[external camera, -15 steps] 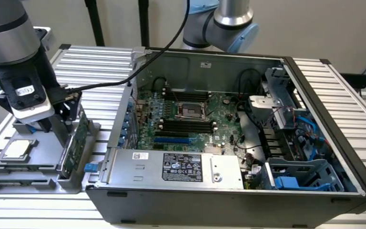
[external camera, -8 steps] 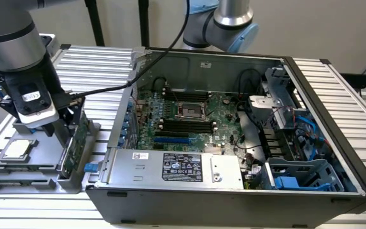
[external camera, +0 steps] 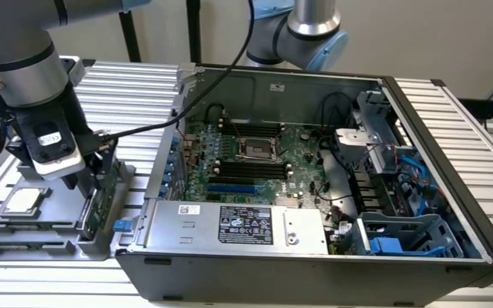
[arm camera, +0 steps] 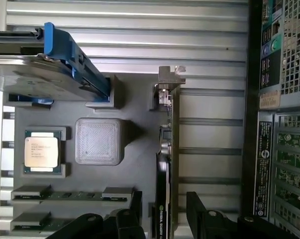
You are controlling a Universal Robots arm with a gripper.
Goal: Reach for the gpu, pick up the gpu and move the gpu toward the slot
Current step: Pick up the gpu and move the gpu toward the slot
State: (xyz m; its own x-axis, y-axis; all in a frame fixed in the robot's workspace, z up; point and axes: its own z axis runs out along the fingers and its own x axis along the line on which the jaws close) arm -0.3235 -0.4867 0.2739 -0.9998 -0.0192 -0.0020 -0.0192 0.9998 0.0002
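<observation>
**Claw open over the gpu, card waiting in its rack**

Widest first: the ribbed aluminium counter (external camera: 452, 128) carries it all. On it lies the open computer case (external camera: 272, 276), motherboard (external camera: 255, 154) facing up and the blue expansion slot (external camera: 229, 189) well apart from the action. At the exterior view's left, the grey arm (external camera: 15, 58) hangs over the grey parts tray (arm camera: 140, 149).

In that tray, a hard drive with blue rails (arm camera: 55, 64) sits at one end. Then the gpu (arm camera: 169, 149), standing on its long edge in a holder on the side of the tray nearest the case, silver bracket (arm camera: 169, 79) at its far end. The claw (arm camera: 165, 211) is spread wide, one black finger (arm camera: 197, 214) on each side of the card. Whether either touches it, I cannot tell, and nothing is gripped yet. Smaller again: memory sticks (arm camera: 65, 194) and a square processor (arm camera: 42, 152) in their own pockets.

Handling, as I judge it: a light, thin, stiff board, but fragile, with components that won't forgive a squeeze. The flat faces near the upper edge, about where the fingers stand, look the soundest hold. The bracket end probably weighs a touch more, so the card could tip.
</observation>
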